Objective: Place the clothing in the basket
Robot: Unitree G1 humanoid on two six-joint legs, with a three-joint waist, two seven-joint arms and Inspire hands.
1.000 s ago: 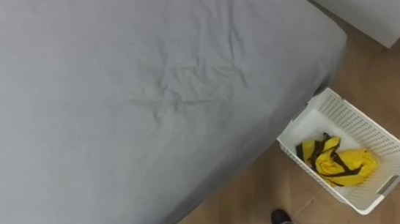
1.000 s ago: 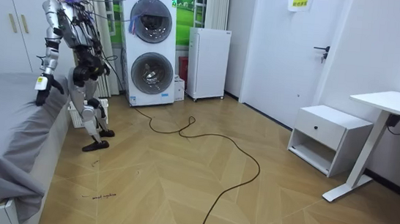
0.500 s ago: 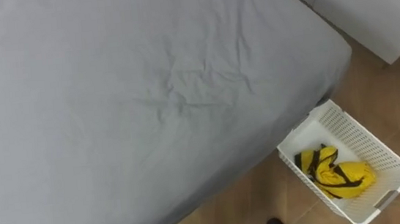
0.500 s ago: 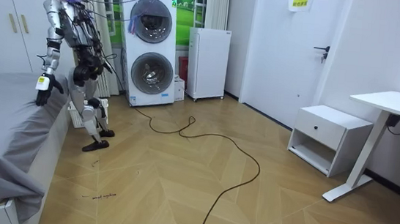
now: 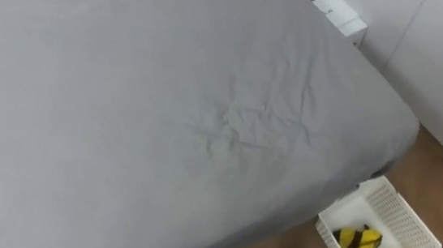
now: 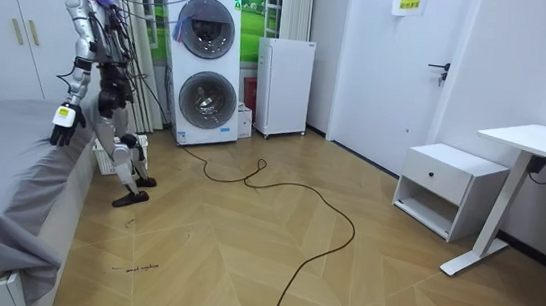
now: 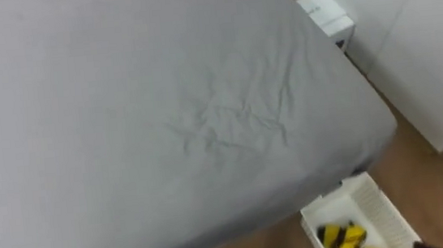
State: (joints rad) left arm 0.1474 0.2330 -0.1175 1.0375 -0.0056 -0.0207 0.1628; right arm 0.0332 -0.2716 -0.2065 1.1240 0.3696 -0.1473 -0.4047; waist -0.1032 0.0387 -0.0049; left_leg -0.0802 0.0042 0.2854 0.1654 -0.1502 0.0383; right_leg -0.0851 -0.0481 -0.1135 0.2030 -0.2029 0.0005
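Observation:
A white slatted basket (image 5: 388, 206) stands on the wood floor just past the corner of the bed (image 5: 164, 121). A yellow garment with dark stripes (image 5: 359, 243) lies bunched inside it, cut off by the picture's bottom edge. The grey sheet on the bed is bare, with a patch of creases near its middle. In the room view I stand upright at the bed's far corner, facing it. My left hand (image 6: 62, 125) hangs over the bed's edge and holds no cloth.
A small white box-like unit (image 5: 341, 15) sits against the bed's far side, with white wardrobe fronts (image 5: 435, 54) behind it. Stacked washing machines (image 6: 199, 66) stand behind me. A dark cable (image 6: 315, 237) trails over the floor.
My body has straightened and my head has lifted. The eye view has shifted with it, so the bed and basket sit lower in the picture. The garment stays in the basket.

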